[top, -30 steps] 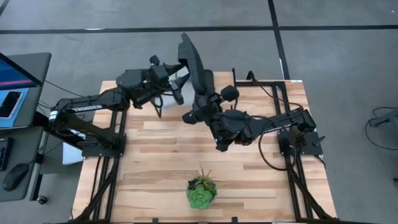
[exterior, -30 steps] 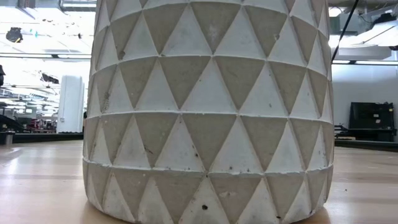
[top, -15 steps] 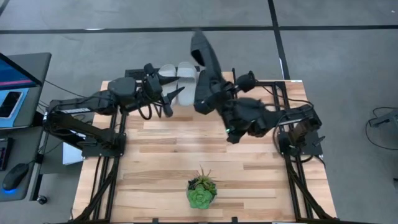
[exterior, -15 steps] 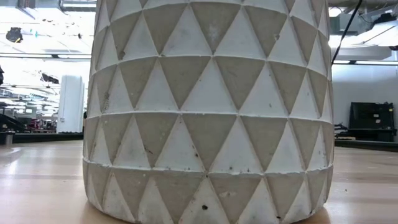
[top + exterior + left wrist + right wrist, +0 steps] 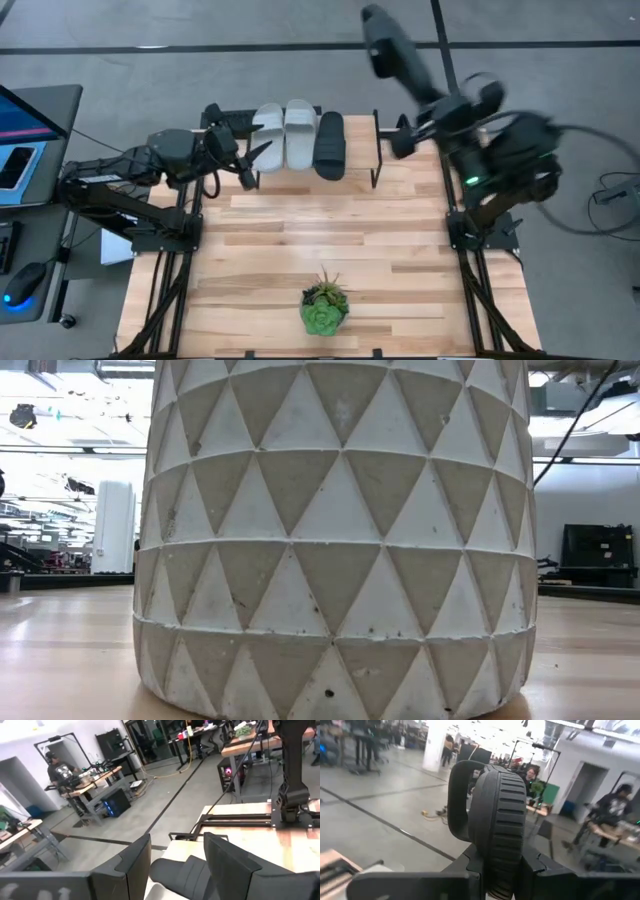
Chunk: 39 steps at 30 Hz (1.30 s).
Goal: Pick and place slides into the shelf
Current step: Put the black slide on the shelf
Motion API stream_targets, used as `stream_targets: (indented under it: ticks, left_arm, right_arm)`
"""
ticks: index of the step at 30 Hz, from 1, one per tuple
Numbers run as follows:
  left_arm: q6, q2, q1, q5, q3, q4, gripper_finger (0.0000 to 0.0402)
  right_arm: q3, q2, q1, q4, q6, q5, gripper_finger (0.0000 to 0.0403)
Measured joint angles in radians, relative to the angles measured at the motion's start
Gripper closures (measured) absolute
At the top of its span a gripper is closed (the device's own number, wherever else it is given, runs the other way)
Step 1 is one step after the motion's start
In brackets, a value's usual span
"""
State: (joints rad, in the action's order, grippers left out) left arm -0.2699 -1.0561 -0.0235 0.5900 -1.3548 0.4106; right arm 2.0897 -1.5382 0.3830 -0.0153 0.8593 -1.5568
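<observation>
Right pincer (image 5: pixel 412 88) is grasping a black ribbed rubber slide (image 5: pixel 388 45) by one end, carrying it high beyond the far right corner of the pale slatted wooden bench (image 5: pixel 330 250), sole on edge, toe pointing away from the bench. In the right wrist view the same slide (image 5: pixel 495 805) is standing upright between the fingers, its wide strap curving off one side

Three slides are lying on the shelf at the far edge of the bench: two light grey rubber slides (image 5: pixel 283 134) side by side, touching, and a second black slide (image 5: pixel 331 146) just beside them on the right. Thin black wire legs of the shelf (image 5: pixel 378 150) are showing; its plank top is hard to separate from the bench top

Free slot is sitting between the shelved black slide and the right-hand wire upright. Judgement: the held slide needs turning sole-down and lining up parallel with its neighbours before lowering; the upright is close, so the approach should be coming from above or the front, not sideways. Rubber is looking grippy and slightly flexible, so a long slide held by one end may be drooping or swinging

Left pincer (image 5: pixel 252 165) is spread and empty, hovering near the left end of the row; from its wrist a black slide (image 5: pixel 180 875) is showing past the dark fingers (image 5: pixel 135 865)

Low view is being filled by a pale concrete pot with triangular facets (image 5: pixel 340 540); a small green succulent (image 5: pixel 324 308) is sitting in it near the front edge
</observation>
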Motion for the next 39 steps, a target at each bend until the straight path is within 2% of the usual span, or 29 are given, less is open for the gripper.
stream_targets:
  ticks: [9, 17, 20, 26, 29, 32, 39]
  left_arm:
    - [0.074, 0.043, 0.001, 0.002, 0.000, 0.053, 0.0227]
    - [0.119, 0.045, 0.001, 0.003, 0.000, 0.092, 0.0227]
    - [0.134, 0.041, 0.001, 0.022, 0.000, 0.094, 0.0227]
    - [0.147, 0.041, 0.001, 0.087, 0.000, 0.094, 0.0227]
    - [0.156, 0.041, 0.001, 0.106, 0.000, 0.094, 0.0227]
    - [0.164, 0.041, 0.001, 0.106, 0.000, 0.094, 0.0227]
    - [0.194, 0.041, 0.001, 0.112, 0.000, 0.094, 0.0227]
  right_arm:
    - [0.000, 0.191, -0.002, 0.000, -0.006, -0.003, 0.0358]
    - [0.000, 0.298, -0.103, -0.001, 0.001, 0.017, 0.0358]
    - [0.000, 0.307, -0.163, -0.003, 0.009, 0.069, 0.0358]
    - [0.000, 0.282, -0.379, -0.009, 0.014, 0.350, 0.0358]
    - [-0.001, 0.269, -0.471, -0.076, 0.021, 0.482, 0.0358]
    - [0.036, 0.254, -0.535, -0.275, -0.082, 0.610, 0.0358]
    - [0.269, 0.187, -0.814, -0.825, -0.419, 1.088, 0.0359]
